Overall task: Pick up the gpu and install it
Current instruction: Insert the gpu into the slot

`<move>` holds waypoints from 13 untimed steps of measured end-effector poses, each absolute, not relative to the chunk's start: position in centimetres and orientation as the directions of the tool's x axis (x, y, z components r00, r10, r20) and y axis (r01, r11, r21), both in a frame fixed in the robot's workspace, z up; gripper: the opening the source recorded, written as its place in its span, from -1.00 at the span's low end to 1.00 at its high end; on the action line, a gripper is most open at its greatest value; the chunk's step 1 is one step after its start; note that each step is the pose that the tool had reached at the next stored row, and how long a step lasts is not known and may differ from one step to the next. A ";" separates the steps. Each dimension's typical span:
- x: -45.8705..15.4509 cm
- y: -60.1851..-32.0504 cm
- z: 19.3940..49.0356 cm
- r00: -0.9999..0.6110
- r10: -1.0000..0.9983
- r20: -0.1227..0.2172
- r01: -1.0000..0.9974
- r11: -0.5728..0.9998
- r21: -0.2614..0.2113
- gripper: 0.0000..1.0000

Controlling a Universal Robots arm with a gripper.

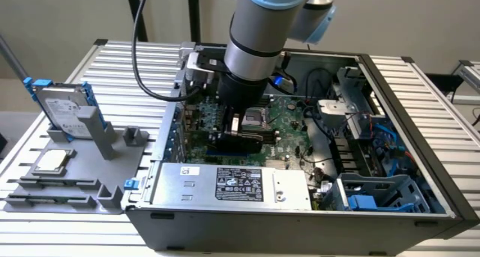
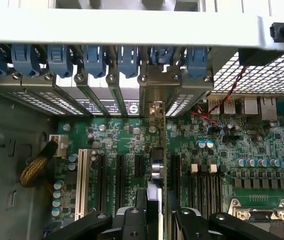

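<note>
— What is the black two-fingered gripper [image 2: 156,207] doing?
— It is clamping the thin black gpu card [image 2: 157,169], which is standing on edge over the large green motherboard [image 2: 111,132] inside the grey metal computer case [image 1: 300,226], its silver bracket facing the rear slots.

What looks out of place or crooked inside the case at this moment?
Nothing looks damaged or spilled. The gpu, shut in the gripper, stands on edge and straight over the motherboard slots, its bracket in line with the rear opening. Only thin red wires lie loose by the rear ports.
</note>
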State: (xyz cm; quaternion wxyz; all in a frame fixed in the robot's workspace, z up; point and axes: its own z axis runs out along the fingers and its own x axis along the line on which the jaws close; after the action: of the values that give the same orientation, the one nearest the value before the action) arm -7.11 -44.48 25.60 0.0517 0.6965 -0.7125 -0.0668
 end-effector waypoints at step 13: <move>-6.8 -44.6 24.8 -0.025 -1.000 -0.020 -0.981 0.021 0.190 -0.47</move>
State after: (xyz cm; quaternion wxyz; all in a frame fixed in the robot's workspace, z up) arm -6.76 -44.64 24.83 0.0598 0.6958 -0.7118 -0.0753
